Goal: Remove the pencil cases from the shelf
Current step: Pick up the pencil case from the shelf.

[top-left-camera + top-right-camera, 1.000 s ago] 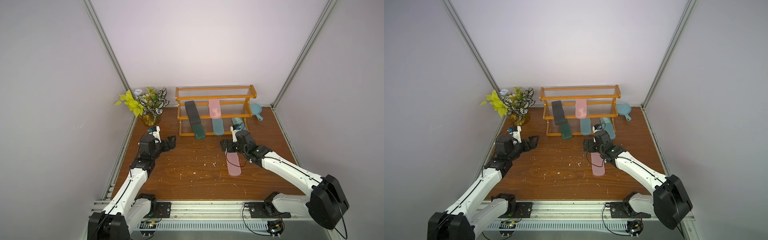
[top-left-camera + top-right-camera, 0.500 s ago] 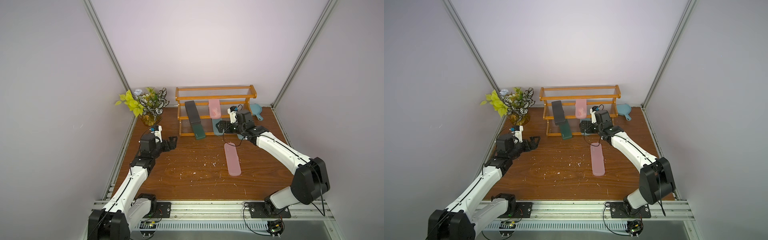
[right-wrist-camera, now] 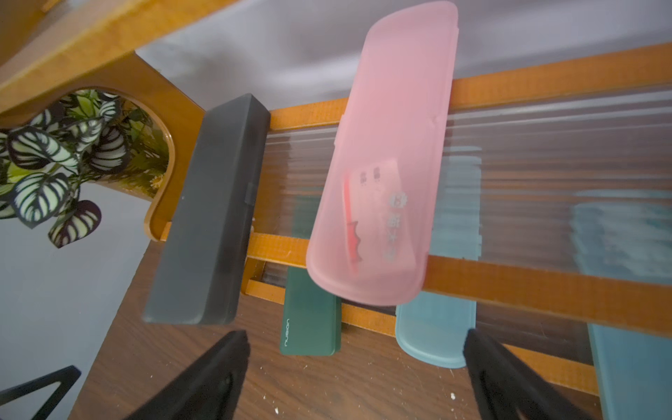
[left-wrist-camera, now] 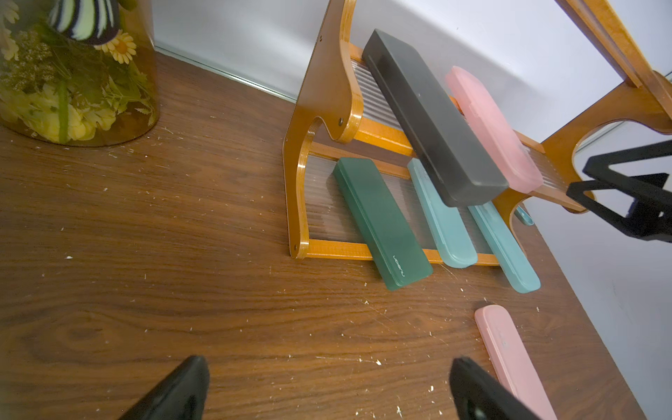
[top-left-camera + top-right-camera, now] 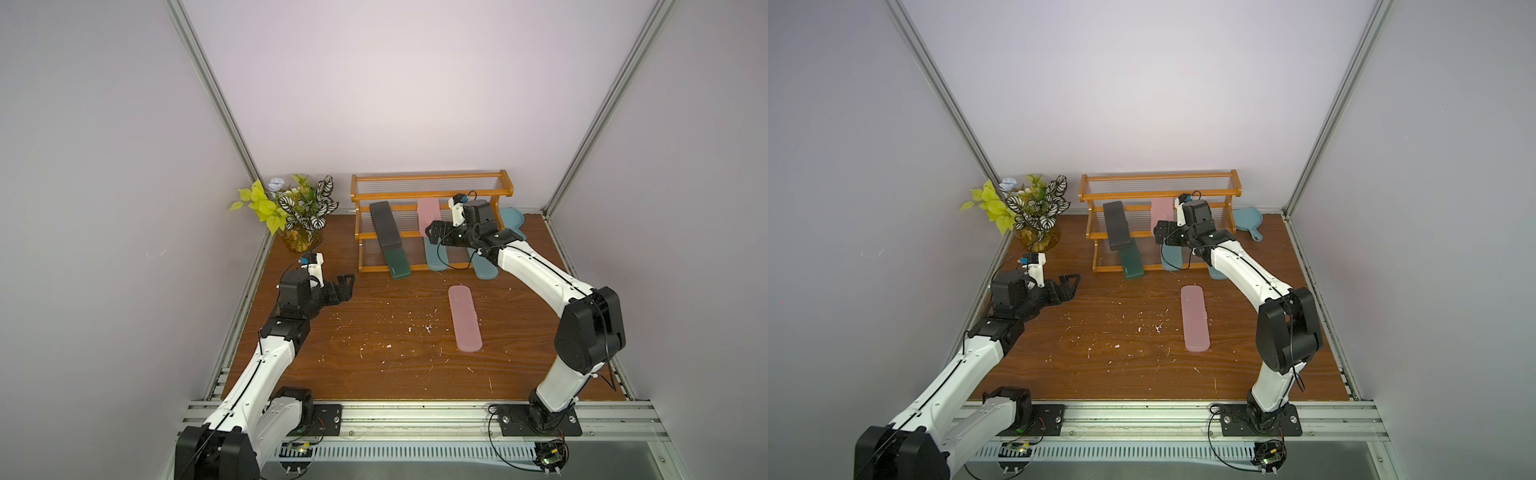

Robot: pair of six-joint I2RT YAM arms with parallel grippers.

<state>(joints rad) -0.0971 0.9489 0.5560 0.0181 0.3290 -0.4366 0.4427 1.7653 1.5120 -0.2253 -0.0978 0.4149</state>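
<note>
On the shelf [image 5: 415,195], five pencil cases [image 5: 385,224]

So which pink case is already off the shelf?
The pink case flat on the table. The other pink case sits on the middle tier of the shelf.

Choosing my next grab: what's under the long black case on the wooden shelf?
A dark green flat case on the lowest ribbed tier; in both top views its far end is covered.

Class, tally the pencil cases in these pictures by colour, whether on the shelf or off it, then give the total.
dark green case: 1
black case: 1
pink cases: 2
teal cases: 2
Total: 6
</note>
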